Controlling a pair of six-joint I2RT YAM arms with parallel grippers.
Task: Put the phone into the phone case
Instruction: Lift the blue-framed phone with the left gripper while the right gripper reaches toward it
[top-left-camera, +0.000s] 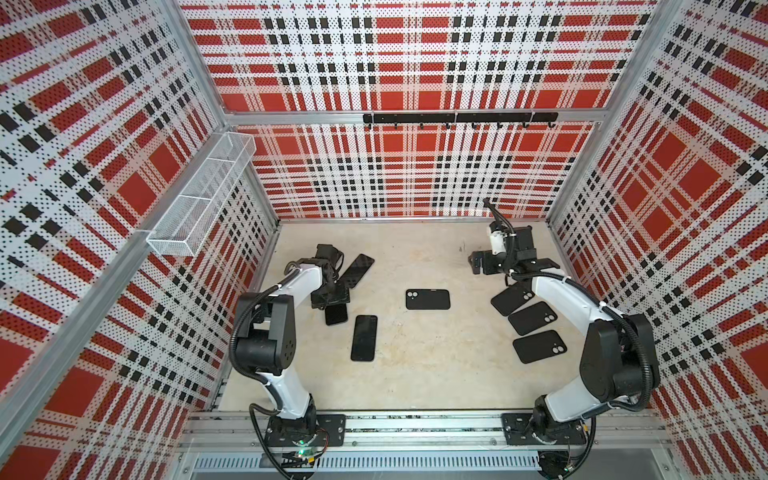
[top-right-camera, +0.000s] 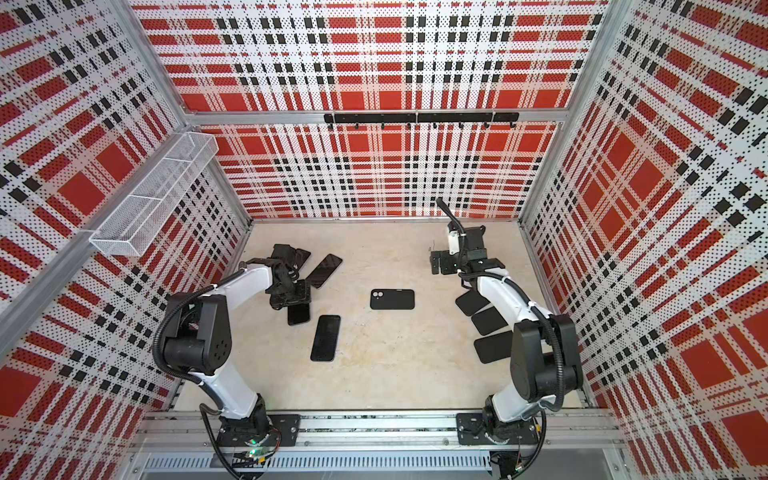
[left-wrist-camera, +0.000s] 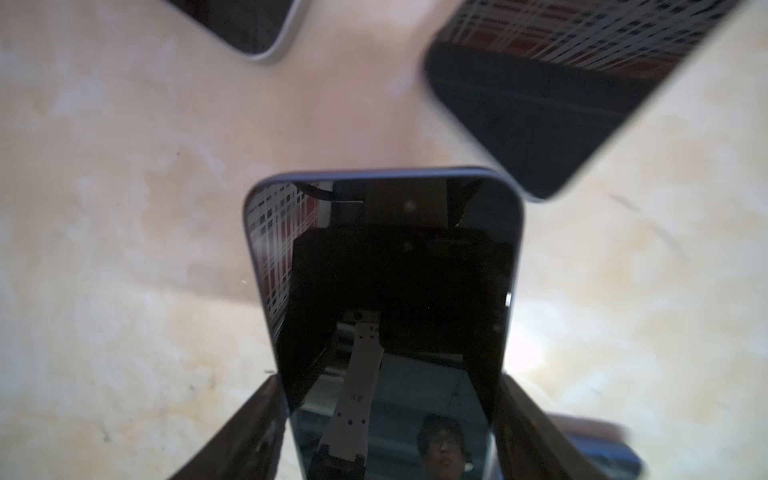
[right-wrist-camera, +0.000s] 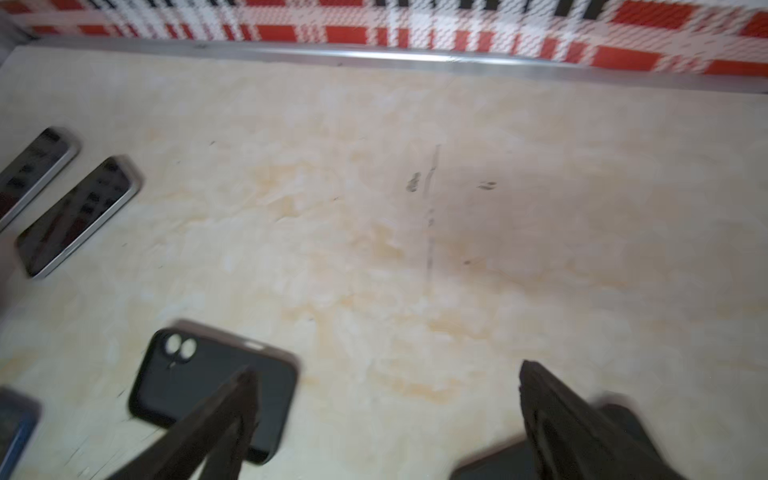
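Left gripper (left-wrist-camera: 390, 399): jaws clamped on the long edges of a dark-screened phone (left-wrist-camera: 382, 270), left of centre in both top views; whether it has cleared the table (top-left-camera: 415, 374) cannot be told.
Phone case (top-left-camera: 427, 299): lies flat at mid-frame, lens cut-outs toward the left, well apart from the gripped phone; whether its open side faces up cannot be told.
Right gripper (top-left-camera: 509, 266): jaws spread wide, holding nothing, upper right of the table, near three spare cases (top-left-camera: 533, 318).
Step in hand: likely carrying the phone across to the case.
Doing it well: keep the phone level and the grip square; the case lies crosswise to it, so a wrist turn looks needed; seat one end first, then press flat.
Helping hand: the idle gripper could pin the case against sliding.
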